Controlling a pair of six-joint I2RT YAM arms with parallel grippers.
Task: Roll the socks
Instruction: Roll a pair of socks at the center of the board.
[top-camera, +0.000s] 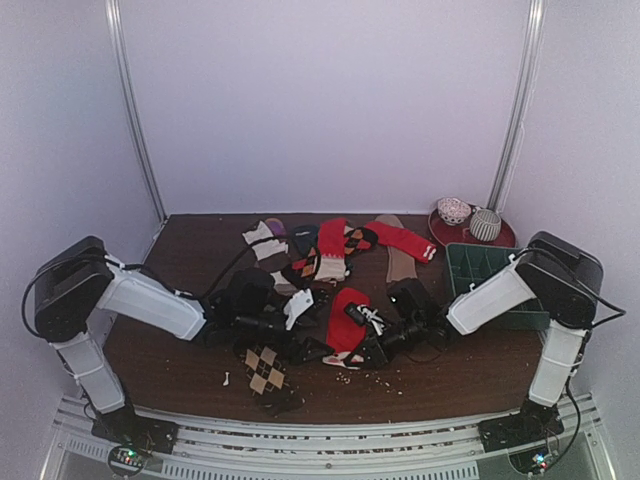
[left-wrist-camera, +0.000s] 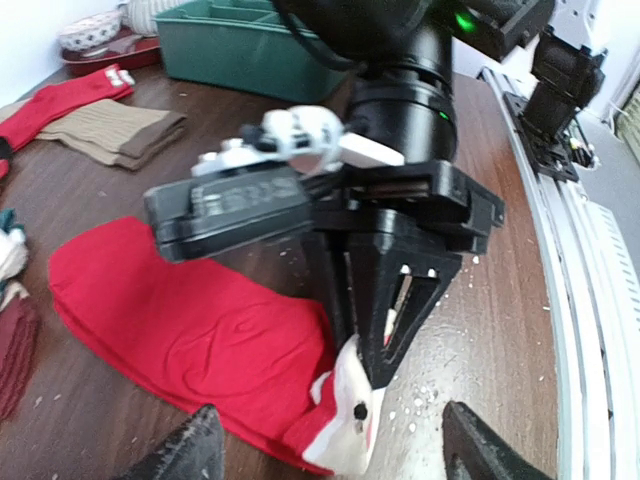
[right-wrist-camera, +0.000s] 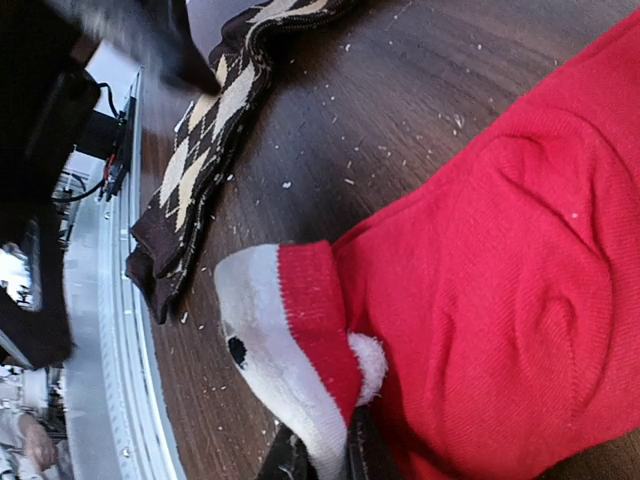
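red sock (right-wrist-camera: 500, 250) cuff pinched in right jaws, left jaws apart

Even bright light, soft shadows; wrist views blurry w/ edge distortion.

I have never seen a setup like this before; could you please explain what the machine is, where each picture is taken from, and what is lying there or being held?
These are two robot arms bolted at the near edge of a brown table. The wide picture looks down from above and behind them; the other two come from cameras on each wrist. Many socks lie scattered on the table, with a green bin at the right. The right gripper is shut on the white end of the red sock, pinching it against the table. The left gripper is open and holds nothing; only its two dark fingertips show at the bottom of its own view. The brown argyle sock lies flat beside the red one, nearer the table's front edge.
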